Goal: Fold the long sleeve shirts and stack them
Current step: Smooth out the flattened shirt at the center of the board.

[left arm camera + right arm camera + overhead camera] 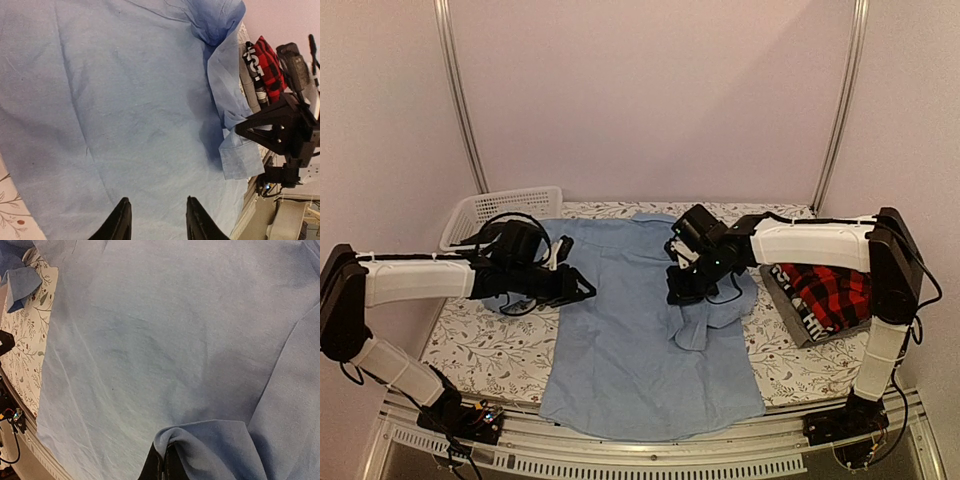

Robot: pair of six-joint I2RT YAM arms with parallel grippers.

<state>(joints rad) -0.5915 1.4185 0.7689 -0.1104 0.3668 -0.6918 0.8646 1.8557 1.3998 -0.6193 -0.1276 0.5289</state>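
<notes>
Bolted nearest the lens, the left arm (415, 280) and right arm (810, 243) are seen reaching inward over the floral-patterned table (480, 340).

1. The light blue button-up shirt (630, 340) is spread flat at the table's centre. Its long axis runs 12 to 6 o'clock, with the hem at the near edge.
2. The red-and-black plaid shirt (830, 292) is found folded at 3 o'clock, set on the grey shirt (788, 305). Both lie well apart from the blue body panel.
3. The sleeve (720, 300) on the 3 o'clock side is bunched inward over the body.
4. The right gripper (678, 292) is clenched on a fold of that sleeve, as confirmed in its wrist view.
5. The left gripper (585, 288) is held over the 9 o'clock edge, jaws apart, with nothing grasped.

Judgement: the coming move is governed by the sleeve, which lies at 3 o'clock of the centreline. It is best carried across toward 9 o'clock by the right arm, the nearer one.
</notes>
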